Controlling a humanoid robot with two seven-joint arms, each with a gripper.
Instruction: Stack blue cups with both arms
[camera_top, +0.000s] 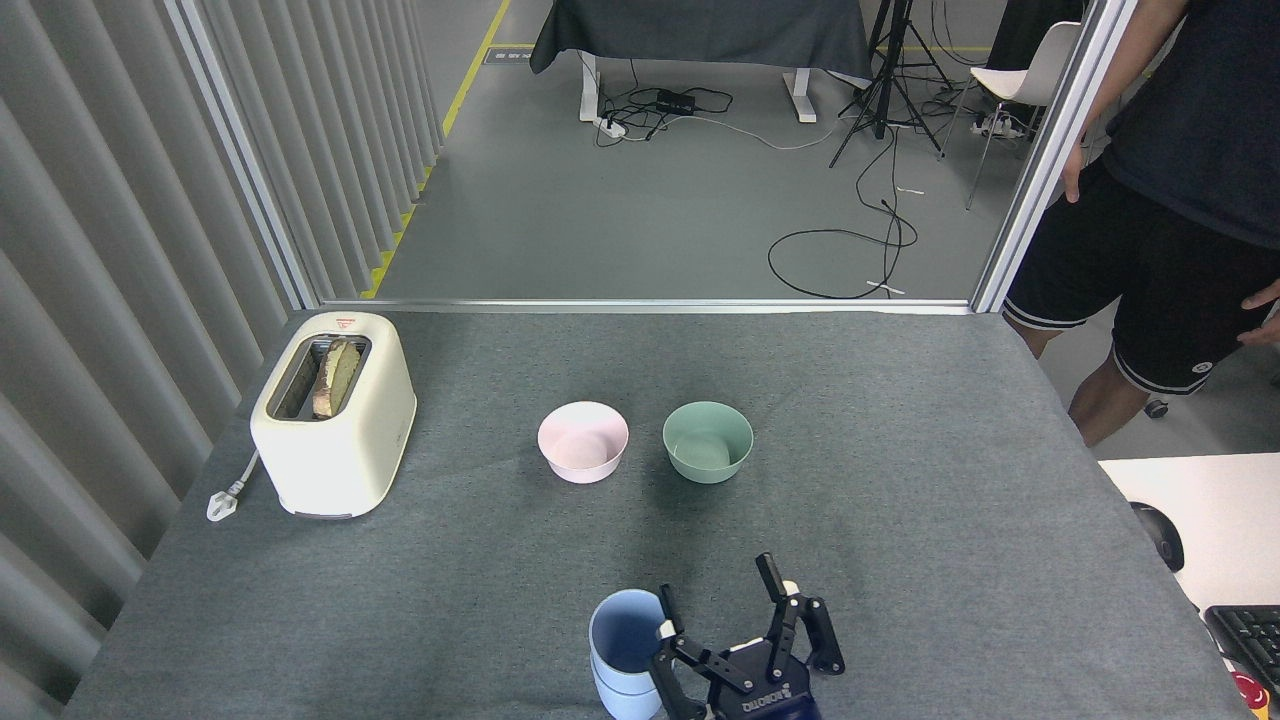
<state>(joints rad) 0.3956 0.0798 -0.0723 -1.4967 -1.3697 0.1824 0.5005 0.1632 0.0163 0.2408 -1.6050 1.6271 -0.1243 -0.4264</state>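
A pale blue cup (622, 640) stands upright at the table's near edge, in the middle. A seam low on its wall suggests one cup nested inside the other; I see no separate second cup. My right gripper (712, 576) rises from the bottom edge just right of the cup, open, its two black fingers spread wide with nothing between them. Its left finger (668, 612) overlaps the cup's right rim. The left gripper is out of view.
A pink bowl (583, 441) and a mint-green bowl (707, 441) sit side by side mid-table. A cream toaster (333, 412) with bread stands at the left. A person (1180, 200) stands beyond the table's right corner. A white desk (1215, 520) is on the right.
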